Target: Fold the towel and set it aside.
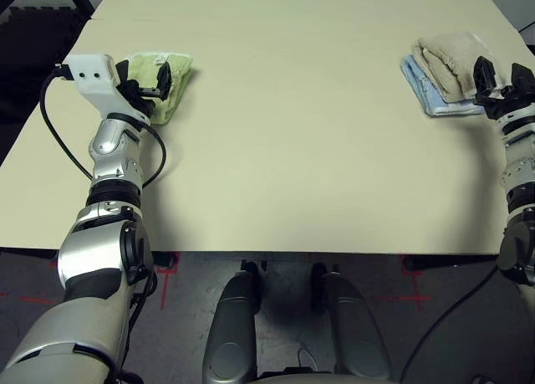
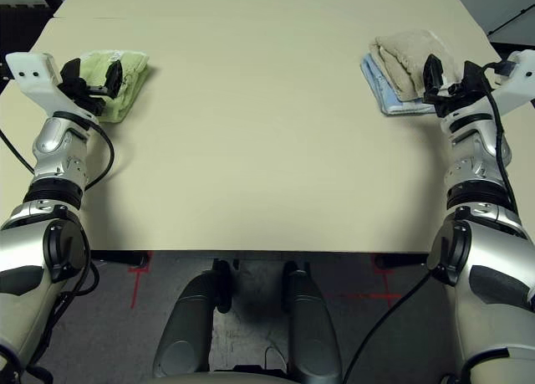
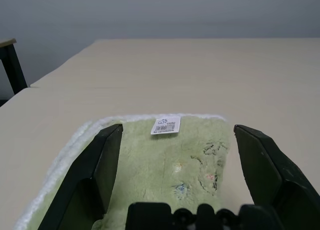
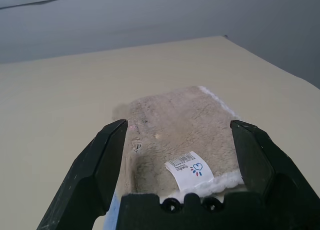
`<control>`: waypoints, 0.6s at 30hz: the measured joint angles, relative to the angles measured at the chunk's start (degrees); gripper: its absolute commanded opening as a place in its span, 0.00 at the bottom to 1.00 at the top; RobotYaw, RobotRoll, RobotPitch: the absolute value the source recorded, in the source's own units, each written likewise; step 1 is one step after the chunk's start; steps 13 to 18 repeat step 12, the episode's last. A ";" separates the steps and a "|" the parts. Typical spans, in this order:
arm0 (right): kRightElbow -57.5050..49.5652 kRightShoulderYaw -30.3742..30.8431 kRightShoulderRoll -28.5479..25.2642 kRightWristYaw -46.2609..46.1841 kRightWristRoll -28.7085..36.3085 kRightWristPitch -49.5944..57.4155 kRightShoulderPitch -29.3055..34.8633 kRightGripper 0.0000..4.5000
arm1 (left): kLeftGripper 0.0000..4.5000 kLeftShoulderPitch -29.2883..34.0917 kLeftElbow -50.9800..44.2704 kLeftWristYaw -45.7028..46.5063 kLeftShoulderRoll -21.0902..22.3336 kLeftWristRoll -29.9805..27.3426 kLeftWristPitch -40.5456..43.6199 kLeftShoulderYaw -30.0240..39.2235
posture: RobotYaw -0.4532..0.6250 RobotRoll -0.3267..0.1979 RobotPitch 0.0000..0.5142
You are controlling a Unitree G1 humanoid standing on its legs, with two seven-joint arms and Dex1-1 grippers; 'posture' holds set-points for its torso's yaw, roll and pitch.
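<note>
The beige table carries 2 items directly: a green cloth at left, a blue cloth at right.

Head stereo pair looks forward and down over the table, both eyes sharing the whole top. Each wrist camera sits close behind its pincer, facing 12 o'clock, nearly level.

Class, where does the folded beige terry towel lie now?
The folded beige terry towel lies at the table's far right, atop a light blue cloth, beside the right gripper.
</note>
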 measured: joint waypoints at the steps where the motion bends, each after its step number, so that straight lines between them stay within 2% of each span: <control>1: 0.00 -0.01 0.33 0.26 0.01 -0.69 0.44 0.99 | 1.00 0.00 0.00 -0.25 0.00 -0.06 0.13 0.04 | 0.41 0.62 0.49; 18: 0.53 -0.08 1.67 0.74 0.03 -2.15 1.41 0.99 | 1.00 0.03 -0.13 -2.38 0.22 -0.26 0.26 0.07 | 0.42 0.62 0.48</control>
